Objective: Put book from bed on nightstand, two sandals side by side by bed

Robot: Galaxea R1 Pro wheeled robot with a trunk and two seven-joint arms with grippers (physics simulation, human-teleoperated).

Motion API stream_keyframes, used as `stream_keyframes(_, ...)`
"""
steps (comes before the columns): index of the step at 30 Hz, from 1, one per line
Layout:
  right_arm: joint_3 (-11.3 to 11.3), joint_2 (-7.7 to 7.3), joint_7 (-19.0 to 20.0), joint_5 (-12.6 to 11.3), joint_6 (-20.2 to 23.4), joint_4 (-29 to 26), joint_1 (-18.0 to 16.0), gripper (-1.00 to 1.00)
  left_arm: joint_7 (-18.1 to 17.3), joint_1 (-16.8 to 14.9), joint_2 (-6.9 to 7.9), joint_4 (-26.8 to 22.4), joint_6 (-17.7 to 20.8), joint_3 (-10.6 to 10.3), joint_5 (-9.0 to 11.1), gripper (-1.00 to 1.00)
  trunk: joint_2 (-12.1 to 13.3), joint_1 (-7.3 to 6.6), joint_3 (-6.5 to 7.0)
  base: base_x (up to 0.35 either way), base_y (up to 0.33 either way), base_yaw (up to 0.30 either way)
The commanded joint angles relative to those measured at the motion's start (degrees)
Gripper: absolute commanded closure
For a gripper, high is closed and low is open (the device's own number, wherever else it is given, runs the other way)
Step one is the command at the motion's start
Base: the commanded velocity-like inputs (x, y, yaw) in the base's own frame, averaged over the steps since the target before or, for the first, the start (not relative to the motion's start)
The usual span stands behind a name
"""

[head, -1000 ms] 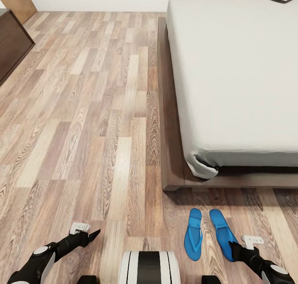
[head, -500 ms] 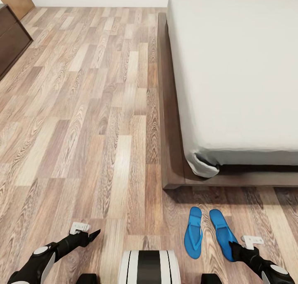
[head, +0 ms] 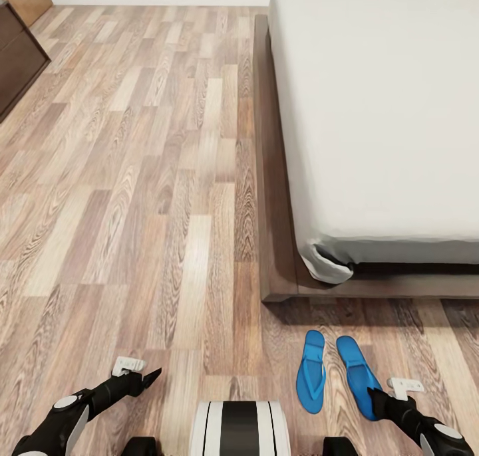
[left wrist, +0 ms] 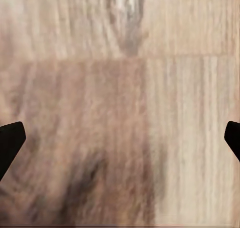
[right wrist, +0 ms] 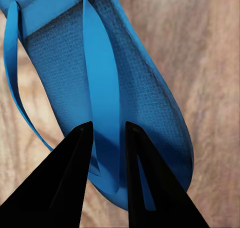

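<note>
right gripper [right wrist: 106,138] has its fingers pinched on a strap of the blue sandal [right wrist: 125,88], left gripper [left wrist: 120,138] spread wide over bare floor [head: 133,177]

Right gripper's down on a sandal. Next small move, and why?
Probably keep the right gripper shut on the strap and carry the sandal along as I move. Its fingers straddle the strap of the right-hand sandal, which is moving with the gripper beside the other sandal, close to the corner of the bed. The jaws are clamping the strap.
</note>
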Motion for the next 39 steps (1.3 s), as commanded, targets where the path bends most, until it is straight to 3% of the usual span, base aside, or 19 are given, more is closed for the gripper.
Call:
stream_keyframes(1,-0.18,0.02,0.47,-0.33,0.45,-0.08,-0.03,1.0,-0.31,-0.04,-0.04,0.02,-0.37,0.41,-0.59,-1.0,-0.03,0.01,-0.26,0.0,0.0,0.0)
stream_keyframes(8,-0.18,-0.04,0.47,-0.35,0.41,-0.13,-0.04,1.0,-0.31,-0.05,-0.04,0.02,-0.37,0.41,-0.59,-1.0,-0.03,0.01,-0.26,0.0,0.0,0.0)
stream_keyframes(13,-0.18,-0.06,0.47,-0.34,0.39,-0.16,-0.04,1.0,-0.31,-0.05,-0.04,0.02,-0.37,0.41,-0.59,-1.0,-0.09,0.14,-1.37,0.0,0.0,0.0)
stream_keyframes(19,-0.18,-0.06,0.47,-0.35,0.36,-0.14,-0.04,1.0,-0.31,-0.05,-0.04,0.02,-0.37,0.41,-0.59,-1.0,-0.09,0.14,-1.37,0.0,0.0,0.0)
stream_keyframes(25,-0.18,-0.05,0.47,-0.34,0.39,-0.12,-0.04,1.0,-0.31,-0.05,-0.04,0.02,-0.37,0.41,-0.59,-1.0,-0.17,0.3,-2.69,0.0,0.0,0.0)
stream_keyframes(39,-0.18,0.02,0.47,-0.34,0.36,-0.09,-0.04,1.0,-0.31,-0.03,-0.04,0.02,-0.37,0.41,-0.59,-1.0,-0.17,0.3,-2.69,0.0,0.07,0.0)
